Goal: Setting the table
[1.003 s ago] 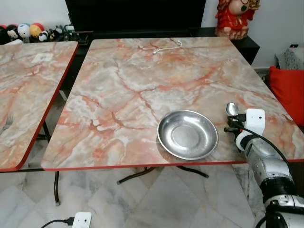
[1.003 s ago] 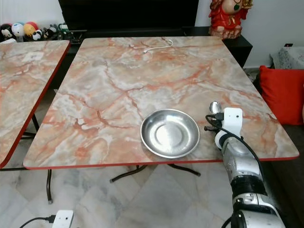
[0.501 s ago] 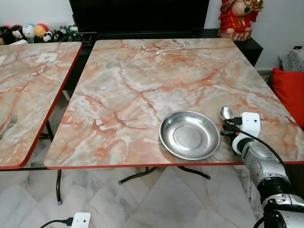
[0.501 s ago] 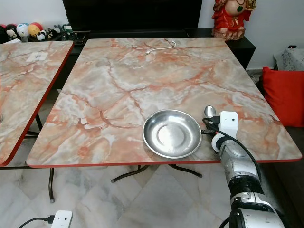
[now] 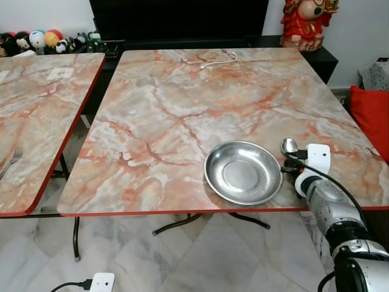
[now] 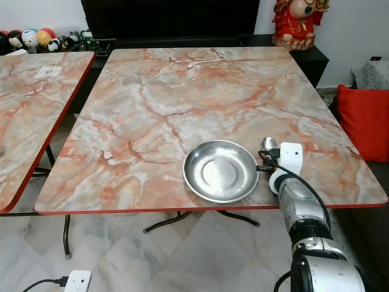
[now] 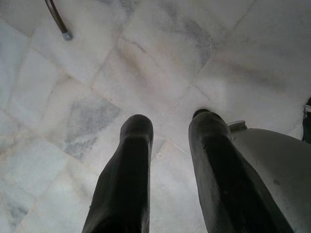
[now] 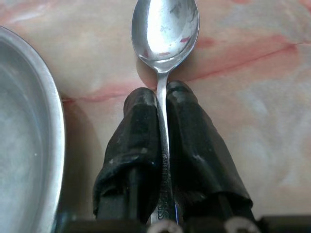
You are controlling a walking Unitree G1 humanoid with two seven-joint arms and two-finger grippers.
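Your right gripper [image 8: 163,141] is clamped on the spoon [image 8: 164,34], both fingers pinching the handle, bowl facing up and sticking out ahead over the marble table [image 5: 182,109]. The spoon sits just beside the right rim of the steel plate [image 5: 242,172], near the table's front right area. I can't tell from these views whether the spoon bowl is touching the tabletop or just above it.

Risks, as I judge them: the grip is on a thin handle between two narrow pads, so the spoon can swivel or slide if you tilt the wrist. You're very close to the plate rim; drift toward it and you clip the plate and shove it, and it's already near the front edge. Let go while the spoon is above the surface and it bounces or lands crooked.

Your left gripper [image 7: 170,160] hangs idle over the floor tiles [image 7: 97,73], fingers apart, nothing between them.

Versus a second ago: the right gripper and spoon have come in closer to the plate, from clearly apart to just beside its rim. The plate looks unmoved on the table; the camera itself shifted a bit.

A fork [image 5: 8,159] lies on the neighbouring table.
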